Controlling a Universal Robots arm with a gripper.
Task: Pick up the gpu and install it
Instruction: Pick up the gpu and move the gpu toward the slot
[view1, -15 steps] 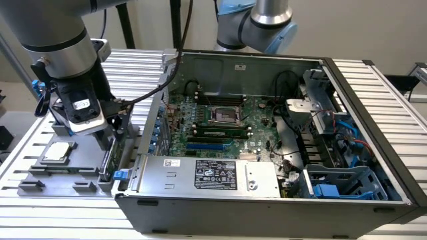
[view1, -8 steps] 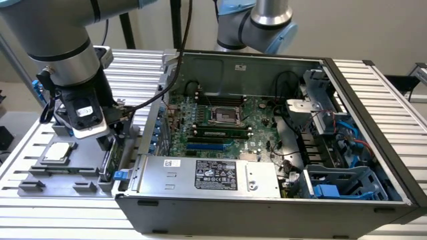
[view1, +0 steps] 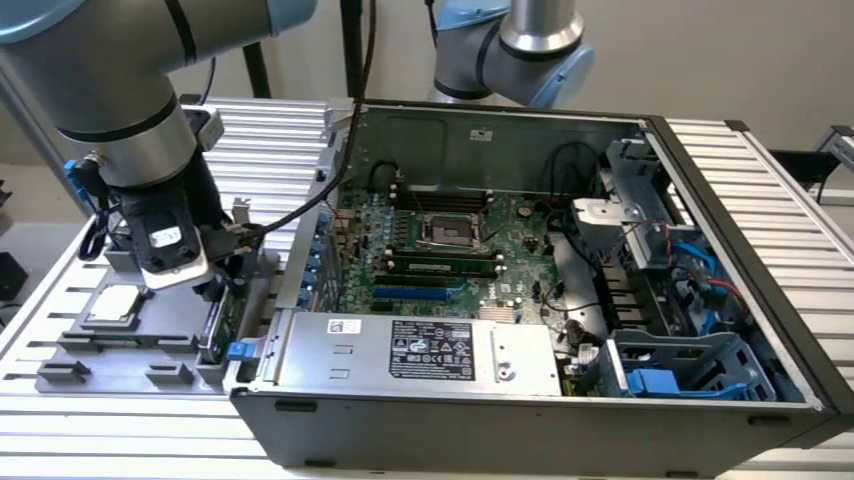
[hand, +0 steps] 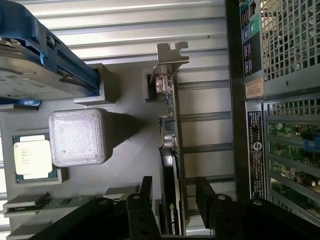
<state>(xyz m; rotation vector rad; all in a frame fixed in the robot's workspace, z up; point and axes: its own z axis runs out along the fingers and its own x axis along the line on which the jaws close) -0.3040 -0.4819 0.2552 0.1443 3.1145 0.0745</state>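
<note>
The gpu stands on edge in a slot of the grey parts holder, its silver bracket at the far end from me. My gripper is open and straddles the card's near end, with one black finger on each side of it and a gap left on both sides. In the exterior view the gripper hangs low over the holder, just off the left wall of the open computer case. Below it the card's green edge shows.
The holder also carries a processor chip, a hard drive in a blue frame, a white ribbed block and memory sticks. Inside the case lie the motherboard and power supply. A second arm stands behind.
</note>
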